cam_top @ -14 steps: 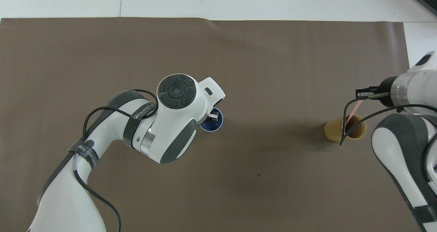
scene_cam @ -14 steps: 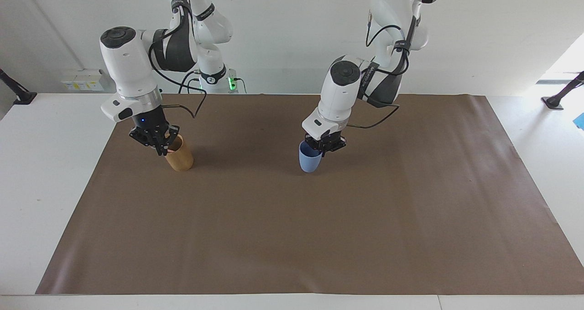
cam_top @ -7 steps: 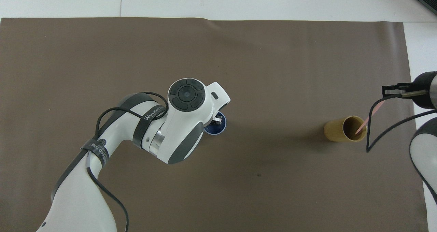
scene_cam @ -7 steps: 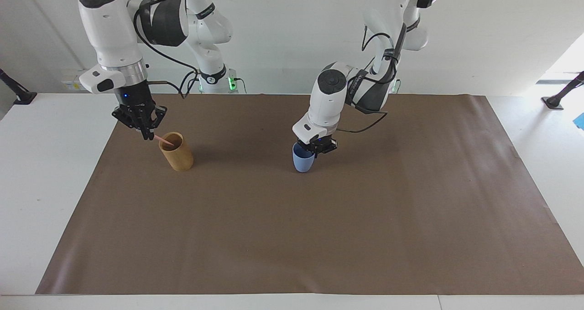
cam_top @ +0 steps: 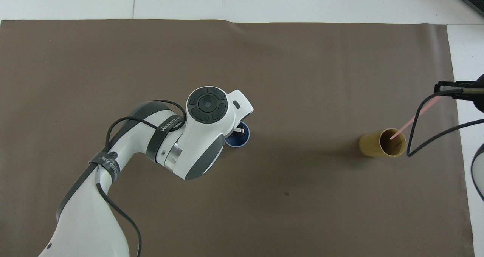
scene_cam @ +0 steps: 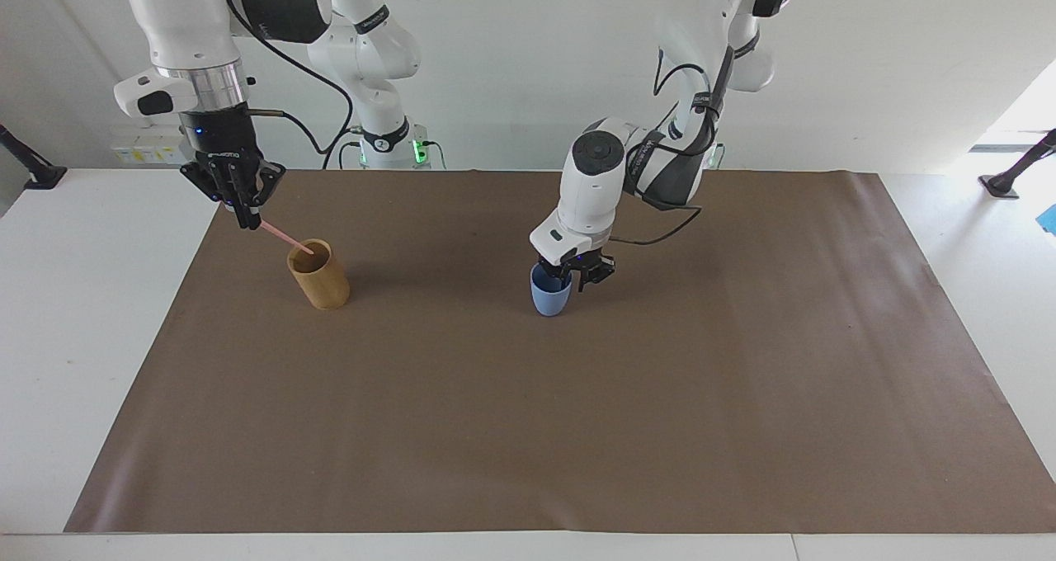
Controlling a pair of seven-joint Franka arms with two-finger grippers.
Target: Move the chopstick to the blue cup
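A white word can be made out on the black strap wrapped around the left arm's forearm in the overhead view; it appears to begin "WANJEED", and the remaining letters cannot be read. No other text is legible.

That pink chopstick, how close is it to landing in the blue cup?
Not close. The right gripper has pinched the chopstick and raised it, but its lower tip is still inside the tan cup. The left gripper sits at the blue cup. Carrying it across and dropping it in remain.
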